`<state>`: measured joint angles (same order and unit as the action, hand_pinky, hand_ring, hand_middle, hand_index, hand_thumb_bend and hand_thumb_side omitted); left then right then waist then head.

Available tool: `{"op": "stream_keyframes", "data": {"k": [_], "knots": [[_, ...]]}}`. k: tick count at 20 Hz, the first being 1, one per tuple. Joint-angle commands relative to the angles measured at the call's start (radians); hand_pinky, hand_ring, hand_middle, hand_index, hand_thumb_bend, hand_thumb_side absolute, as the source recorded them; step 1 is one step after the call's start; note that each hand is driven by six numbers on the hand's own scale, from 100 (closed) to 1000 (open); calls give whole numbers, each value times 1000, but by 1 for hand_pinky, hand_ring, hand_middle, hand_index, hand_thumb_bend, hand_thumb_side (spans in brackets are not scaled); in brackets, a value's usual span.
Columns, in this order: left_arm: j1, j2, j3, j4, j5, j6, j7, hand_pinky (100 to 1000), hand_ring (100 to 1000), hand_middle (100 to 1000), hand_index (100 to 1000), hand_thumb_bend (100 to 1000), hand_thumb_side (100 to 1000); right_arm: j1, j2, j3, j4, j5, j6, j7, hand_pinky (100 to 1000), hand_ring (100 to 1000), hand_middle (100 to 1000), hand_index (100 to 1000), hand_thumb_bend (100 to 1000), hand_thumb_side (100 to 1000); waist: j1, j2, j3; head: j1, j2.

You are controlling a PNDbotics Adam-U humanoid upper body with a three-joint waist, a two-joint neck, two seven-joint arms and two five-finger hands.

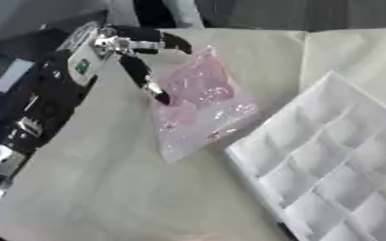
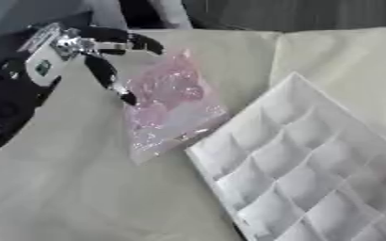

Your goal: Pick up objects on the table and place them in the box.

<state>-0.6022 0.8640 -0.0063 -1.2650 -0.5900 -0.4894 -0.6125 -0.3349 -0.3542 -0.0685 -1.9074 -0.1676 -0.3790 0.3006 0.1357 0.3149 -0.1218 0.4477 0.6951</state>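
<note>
Left hand: the robot's left hand [image 1: 118, 44], black with silver joints, reaches in from the upper left over a cloth-covered surface [image 1: 106, 188].
Fingers: its fingers [image 1: 151, 87] and thumb are spread open over the upper left edge of a clear plastic bag, not pinching it.
Bag: the clear plastic bag [image 1: 198, 110] holds pink contents and rests on the cloth below the fingertips.
Bag position: it lies just beside the left edge of the box, with its right side close to the box's near corner and not inside any compartment.
Box: a white box [image 2: 311, 174] divided into a grid of small compartments sits askew at the right, running from mid-frame to the lower right corner.
Arm: the left arm [image 1: 31, 108], dark with a small green patch near the wrist, stretches along the left edge of the view.
</note>
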Motion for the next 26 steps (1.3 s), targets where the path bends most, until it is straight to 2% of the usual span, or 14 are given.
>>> {"op": "stream_keyframes", "data": {"k": [1,6,7,11,16,21,26], "knots": [[-26,2,18,10,-30,-139,-113,902,977,993,1000,913,699,-7,-15,-3,-21,-6,0,0,605,674,640,698,434,765,-5,-26,1,-11,1],[-35,-56,16,5,-8,-143,-104,868,954,972,1000,857,706,-8,-13,-3,-22,-7,1,-1,605,674,640,698,434,765,-8,-26,1,-14,3],[-36,-69,12,-3,3,-142,-103,836,931,950,1000,805,711,-7,-12,-3,-22,-7,1,-1,605,674,640,698,434,765,-9,-25,1,-14,3],[-23,-117,-29,-79,19,-143,-123,825,913,933,1000,773,731,-10,-7,-3,-24,-9,1,-2,603,673,638,696,434,765,-12,-24,-3,-16,5],[17,-140,-64,-140,44,-150,-180,818,903,921,1000,749,761,-20,-1,-3,-29,-15,4,-5,601,670,636,694,434,765,-13,-21,-12,-21,0],[63,-129,-69,-179,64,-147,-204,822,899,917,1000,749,784,-32,4,-1,-38,-23,8,-8,597,667,632,691,434,766,-12,-15,-21,-23,-2],[112,-57,-78,-186,54,-143,-200,845,910,926,1000,802,803,-35,1,2,-47,-30,14,-7,597,667,631,690,434,765,-6,-11,-26,-23,-2]]}}
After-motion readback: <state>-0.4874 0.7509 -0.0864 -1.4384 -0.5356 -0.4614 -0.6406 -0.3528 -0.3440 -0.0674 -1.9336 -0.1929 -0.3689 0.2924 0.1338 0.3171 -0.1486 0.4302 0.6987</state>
